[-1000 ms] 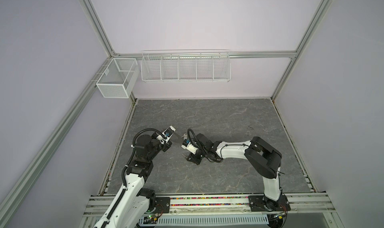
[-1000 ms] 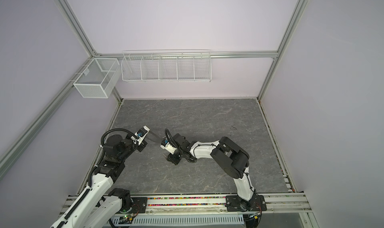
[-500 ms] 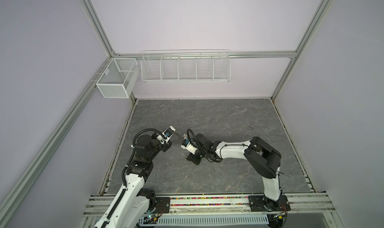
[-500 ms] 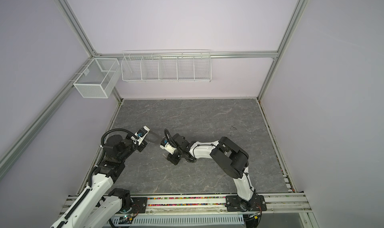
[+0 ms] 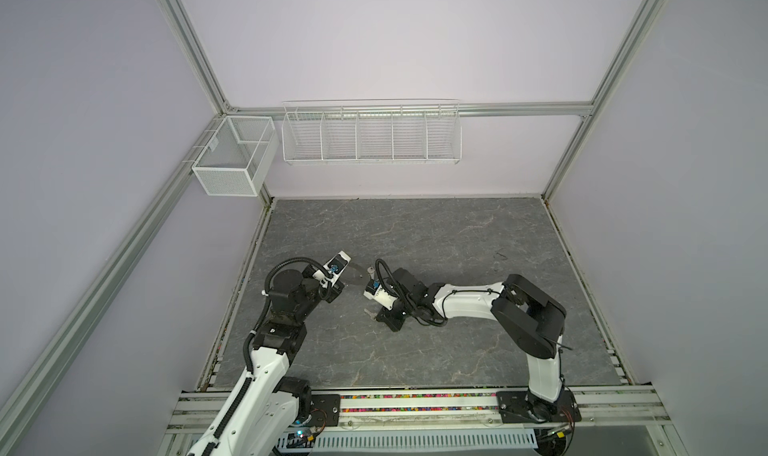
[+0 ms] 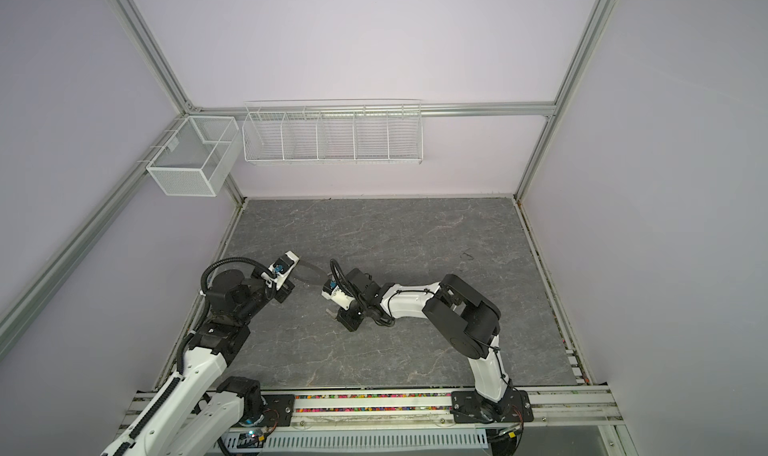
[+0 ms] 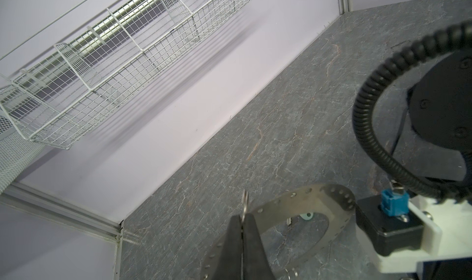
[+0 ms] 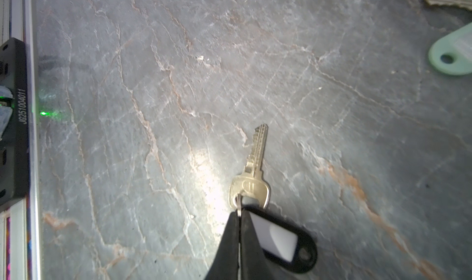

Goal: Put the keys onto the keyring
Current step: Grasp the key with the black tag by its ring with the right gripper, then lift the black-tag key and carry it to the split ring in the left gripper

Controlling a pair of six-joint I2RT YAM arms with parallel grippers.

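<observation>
only legible text: "jg251004011", white print along black bracket (image 8: 15, 128).

the edge cuts off the green tag (image 8: 453, 54) and its key (image 8: 447, 0) in the right wrist view, the right gripper (image 8: 239, 213) hides part of the black tag (image 8: 288, 240), and the left gripper (image 7: 242, 215) covers part of the keyring (image 7: 319, 194).

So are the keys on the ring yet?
Not yet, no key looks on it. The left gripper holds the keyring up. The right gripper pinches the black-tag key by its little loop. The green-tag key lies on the table. Both need threading on.
</observation>
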